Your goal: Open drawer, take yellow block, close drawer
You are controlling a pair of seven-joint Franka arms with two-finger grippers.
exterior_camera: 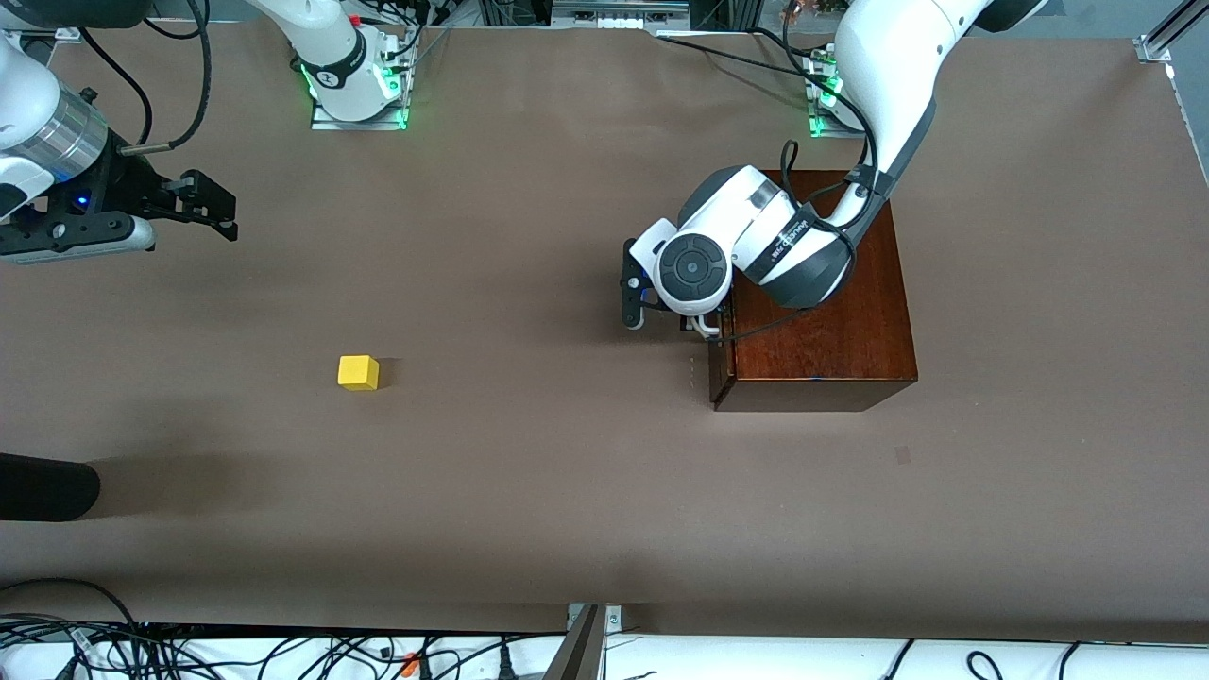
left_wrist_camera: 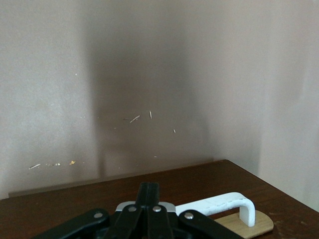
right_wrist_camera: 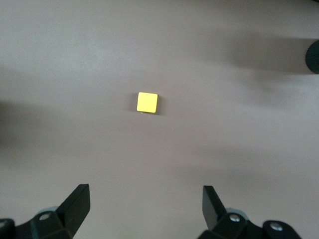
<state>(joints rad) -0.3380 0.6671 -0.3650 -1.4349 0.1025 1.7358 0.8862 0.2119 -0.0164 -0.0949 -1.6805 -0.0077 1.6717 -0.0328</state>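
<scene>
The dark mahogany box (exterior_camera: 822,321) stands toward the left arm's end of the table with the drawer pushed in; its dark front (exterior_camera: 722,373) faces the right arm's end. My left gripper (exterior_camera: 708,331) is shut and empty at the drawer front (left_wrist_camera: 60,214), its fingertips (left_wrist_camera: 149,191) beside the white handle (left_wrist_camera: 219,203), not around it. The yellow block (exterior_camera: 358,372) sits on the bare table toward the right arm's end. My right gripper (exterior_camera: 219,208) is open and empty in the air; its wrist view shows the block (right_wrist_camera: 147,102) ahead of the spread gripper (right_wrist_camera: 145,199).
A black rounded object (exterior_camera: 42,486) lies at the table's edge at the right arm's end, nearer to the front camera than the block; it also shows in the right wrist view (right_wrist_camera: 314,57). Cables run along the front edge (exterior_camera: 283,652).
</scene>
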